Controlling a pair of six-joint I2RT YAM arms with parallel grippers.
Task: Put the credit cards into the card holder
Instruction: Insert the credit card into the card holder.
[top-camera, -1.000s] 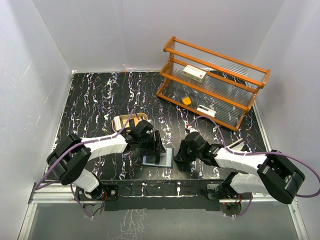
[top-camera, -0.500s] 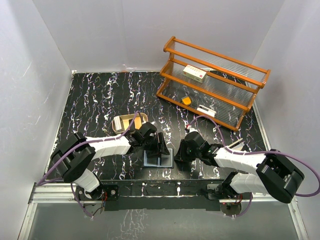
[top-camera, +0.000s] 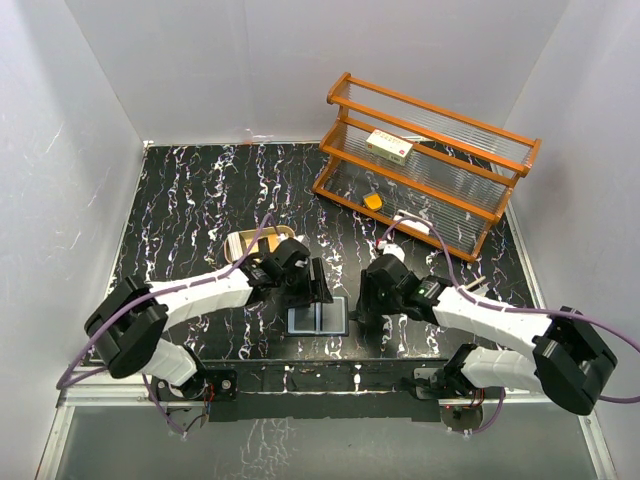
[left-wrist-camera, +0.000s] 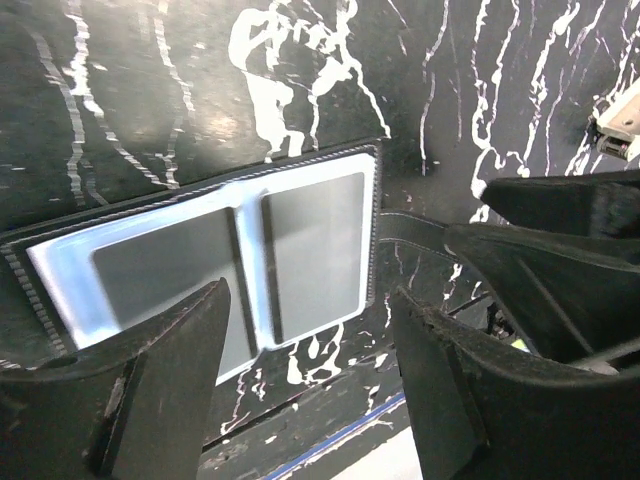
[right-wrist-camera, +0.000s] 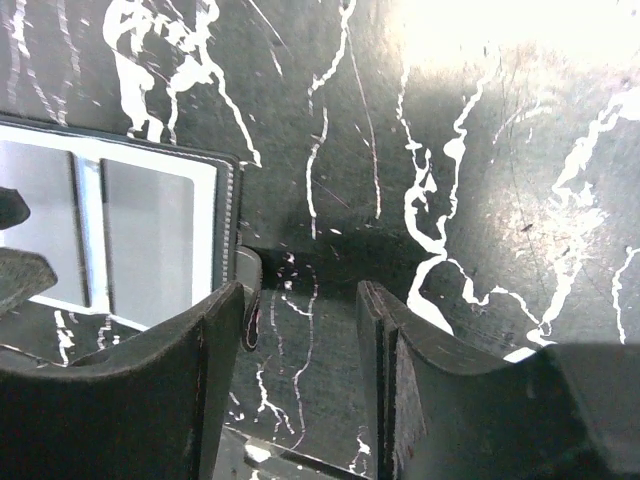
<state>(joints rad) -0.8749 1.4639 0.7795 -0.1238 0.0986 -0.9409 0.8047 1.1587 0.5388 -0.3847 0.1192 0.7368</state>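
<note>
The card holder (top-camera: 317, 317) lies open and flat near the table's front edge, black outside and pale blue inside. In the left wrist view (left-wrist-camera: 215, 255) a grey card-shaped rectangle (left-wrist-camera: 315, 240) sits in each half. It also shows at the left of the right wrist view (right-wrist-camera: 150, 235), with its black strap tab (right-wrist-camera: 246, 300) sticking out. My left gripper (top-camera: 316, 290) hangs just behind and above the wallet, open and empty (left-wrist-camera: 305, 335). My right gripper (top-camera: 362, 305) is just right of the wallet, open and empty (right-wrist-camera: 300, 310), over bare table. No loose cards show.
A tan oval tray (top-camera: 243, 243) sits behind the left arm, partly hidden by it. A wooden rack (top-camera: 430, 160) stands at the back right with a white-and-red box (top-camera: 389, 146) and an orange item (top-camera: 373, 201) on its shelves. White walls enclose the table.
The left gripper was down over the wallet half a second ago and has hardly moved since. The wallet now lies flat open. The right gripper has shifted slightly back.
</note>
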